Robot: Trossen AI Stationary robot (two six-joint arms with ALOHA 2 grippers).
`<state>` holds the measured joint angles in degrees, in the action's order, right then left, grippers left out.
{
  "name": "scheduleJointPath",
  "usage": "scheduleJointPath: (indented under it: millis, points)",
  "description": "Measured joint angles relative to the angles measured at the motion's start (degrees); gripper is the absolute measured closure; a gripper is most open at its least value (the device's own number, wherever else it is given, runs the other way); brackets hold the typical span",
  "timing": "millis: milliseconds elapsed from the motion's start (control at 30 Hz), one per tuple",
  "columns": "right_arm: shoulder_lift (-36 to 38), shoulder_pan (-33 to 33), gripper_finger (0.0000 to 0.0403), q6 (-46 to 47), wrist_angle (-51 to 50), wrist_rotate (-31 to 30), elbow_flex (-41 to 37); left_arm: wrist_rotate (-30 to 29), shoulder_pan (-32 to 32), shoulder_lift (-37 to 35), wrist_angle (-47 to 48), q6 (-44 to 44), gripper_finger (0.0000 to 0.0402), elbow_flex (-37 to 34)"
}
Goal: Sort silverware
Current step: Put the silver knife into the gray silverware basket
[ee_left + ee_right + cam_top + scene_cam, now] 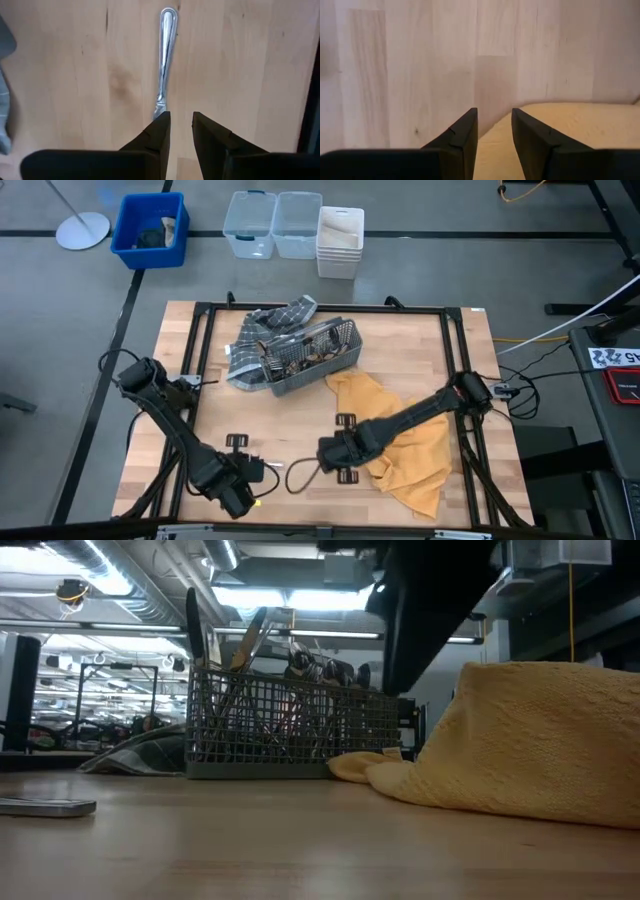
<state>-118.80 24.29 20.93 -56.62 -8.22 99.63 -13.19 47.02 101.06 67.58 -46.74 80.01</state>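
A grey wire-mesh caddy [305, 355] full of silverware [300, 665] stands at the table's far middle, partly on a plaid cloth [262, 330]. One slim silver piece [165, 60] lies flat on the bare wood near the front left, also visible in the low view [45, 806]. My left gripper [181, 120] points down over one end of it, open, with nothing in the gap. My right gripper [495, 125] hangs open over the wood at the edge of a yellow cloth [570, 130], in the near middle of the table [335, 452]. My left gripper points down at one end of the lying silver piece. One fingertip [161, 125] hides that end, so I cannot tell whether it touches. The piece lies flat on the wood and runs away from the fingers.
The yellow cloth [405, 445] is spread and rumpled over the table's near right. A black frame rail [200, 350] runs round the table. Small black fittings [236, 440] sit on my grippers. A blue bin [150, 230] and clear bins [272, 222] stand on the floor beyond.
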Motion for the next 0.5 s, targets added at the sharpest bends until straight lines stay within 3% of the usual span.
scheduleJointPath:
  millis: [267, 500]
  points:
    - [0.0, 7.82, 0.0283, 10.44, 1.61, -8.4, 0.0, -4.07, 3.06, 0.0, -2.52, -2.66, 0.0332, -0.02]
    - [0.0, 13.69, 0.0283, 13.33, 13.83, -13.17, 0.0, -5.14, 5.07, -0.02, -6.3, -3.37, 0.0332, -4.58]
